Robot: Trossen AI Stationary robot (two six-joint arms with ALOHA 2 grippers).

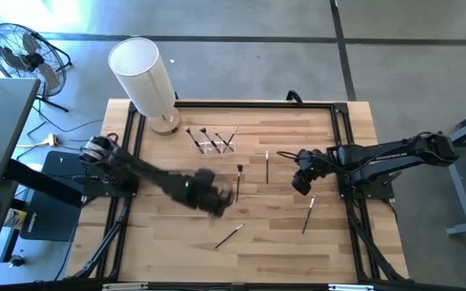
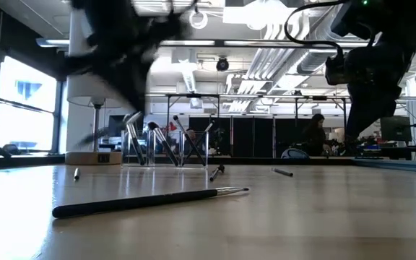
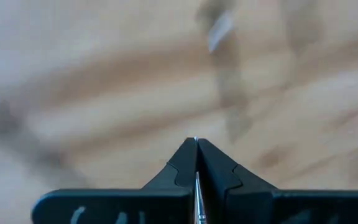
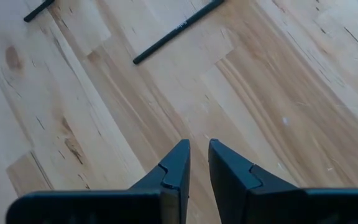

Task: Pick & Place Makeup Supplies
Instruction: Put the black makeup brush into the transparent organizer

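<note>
The left gripper [image 1: 217, 200], over the table's [image 1: 168, 242] middle, is pinching its fingers fully together on what is probably a brush's thin silvery metal neck, though blur is hiding the rest of it; carrying it well means keeping it upright and lowering it straight into the clear holder [image 1: 215, 144], without knocking the brushes already standing there. The right gripper [image 1: 302, 182] is hanging over bare wood with fingers slightly parted, holding nothing. Loose brushes are lying nearest the front edge [image 1: 229, 235], to the right [image 1: 307, 214], and farther back [image 1: 267, 166] near the holder.
</note>
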